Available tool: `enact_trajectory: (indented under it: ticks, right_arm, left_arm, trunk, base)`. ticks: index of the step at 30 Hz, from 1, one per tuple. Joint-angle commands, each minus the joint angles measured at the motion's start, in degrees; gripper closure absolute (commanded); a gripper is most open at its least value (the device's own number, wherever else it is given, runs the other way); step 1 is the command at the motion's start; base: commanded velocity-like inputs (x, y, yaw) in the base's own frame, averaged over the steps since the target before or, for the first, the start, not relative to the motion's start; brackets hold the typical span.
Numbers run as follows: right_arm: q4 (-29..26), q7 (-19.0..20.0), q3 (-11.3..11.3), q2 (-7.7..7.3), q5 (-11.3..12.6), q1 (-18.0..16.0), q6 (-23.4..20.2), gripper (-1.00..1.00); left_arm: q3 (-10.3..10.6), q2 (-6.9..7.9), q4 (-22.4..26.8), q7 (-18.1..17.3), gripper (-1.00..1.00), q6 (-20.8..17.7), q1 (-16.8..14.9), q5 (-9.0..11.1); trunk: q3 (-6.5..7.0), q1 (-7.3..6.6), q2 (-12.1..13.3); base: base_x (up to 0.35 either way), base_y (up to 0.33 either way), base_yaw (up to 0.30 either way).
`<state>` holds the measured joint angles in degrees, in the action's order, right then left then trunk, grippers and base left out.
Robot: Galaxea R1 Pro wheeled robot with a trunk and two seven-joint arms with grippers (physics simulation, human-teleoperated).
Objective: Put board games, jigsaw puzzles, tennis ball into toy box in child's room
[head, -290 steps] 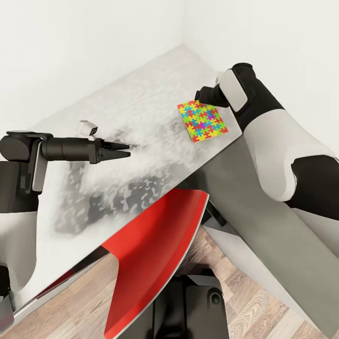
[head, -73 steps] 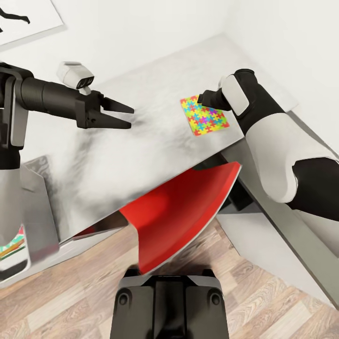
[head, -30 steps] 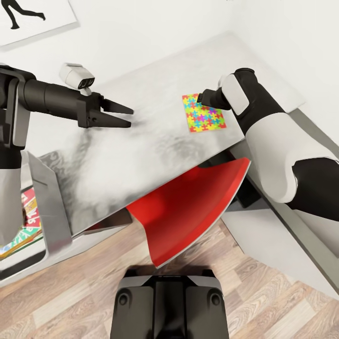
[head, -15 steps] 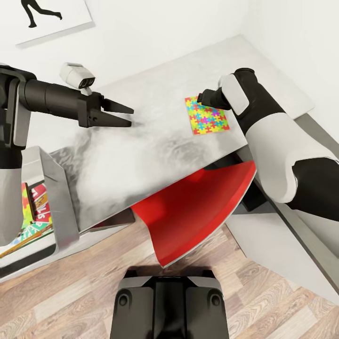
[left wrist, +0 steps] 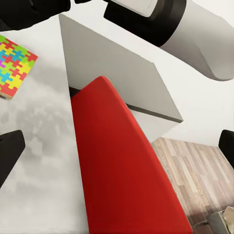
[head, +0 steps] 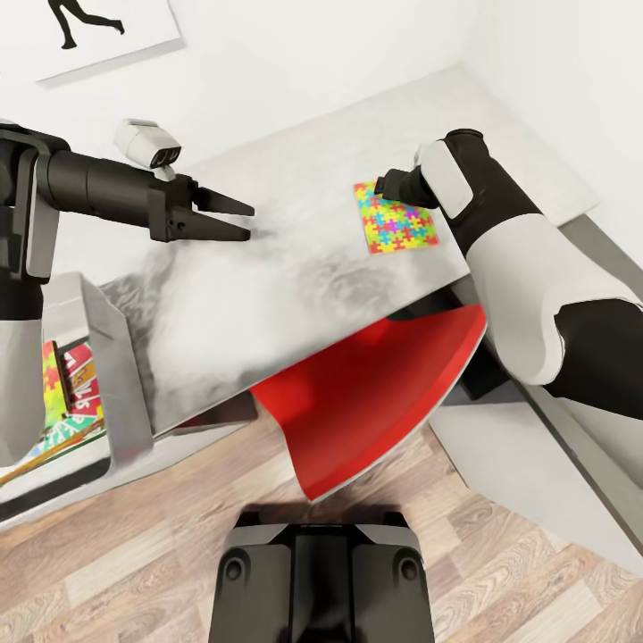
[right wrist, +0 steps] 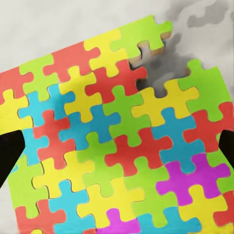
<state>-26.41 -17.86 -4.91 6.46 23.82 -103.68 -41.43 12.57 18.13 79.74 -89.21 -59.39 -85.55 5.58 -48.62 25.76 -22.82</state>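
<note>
A colourful jigsaw puzzle [head: 397, 219] lies flat near the right end of the grey marbled table [head: 268, 295]. My right gripper [right wrist: 117, 155] hovers straight over it, open, with the puzzle [right wrist: 122, 141] spread between its two dark fingertips. My left gripper [head: 249, 224] stands open above the table's left part, holding nothing; its wrist view catches the puzzle [left wrist: 14, 68] at one side. The grey toy box [head: 114, 357] sits at the far left, with colourful flat toys [head: 67, 393] inside. The tennis ball is out of view.
A red chair [head: 375, 393] is pushed under the table's front edge, just ahead of my base. White walls close off the back and right, and a framed picture [head: 107, 31] hangs at the upper left. Wood floor [head: 500, 572] lies below.
The whole picture has shifted, so the camera has moved; more of the toy box and its contents shows at the left. Both arms hold the same pose over the last second.
</note>
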Motion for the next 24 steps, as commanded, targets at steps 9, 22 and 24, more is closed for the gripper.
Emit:
enact_trajectory:
  ticks: [9, 22, 24]
  right_arm:
    - [0.0, -0.5, -0.4, -0.04, 0.6, 0.0, -0.1, -1.0]
    - [0.0, -0.5, -0.4, -0.04, 0.7, 0.0, -0.1, -1.0]
    - [0.0, -0.5, -0.4, -0.06, 0.7, 0.0, -0.1, -1.0]
  left_arm:
    - [0.2, 0.01, 0.0, 0.0, -1.0, -0.6, -0.1, 0.2]
    - [0.2, 0.06, -0.3, -0.1, -1.0, -0.6, -0.1, 0.2]
    - [0.2, 0.03, -0.4, 0.0, -1.0, -0.6, -0.1, 0.2]
  trunk:
    - [-0.02, 0.02, -0.1]
    - [0.0, 0.02, -0.1]
    - [0.02, 0.02, -0.1]
  base:
    - [-0.178, 0.0, 0.101]
    - [-0.031, 0.0, 0.05]
    - [-0.004, 0.0, 0.159]
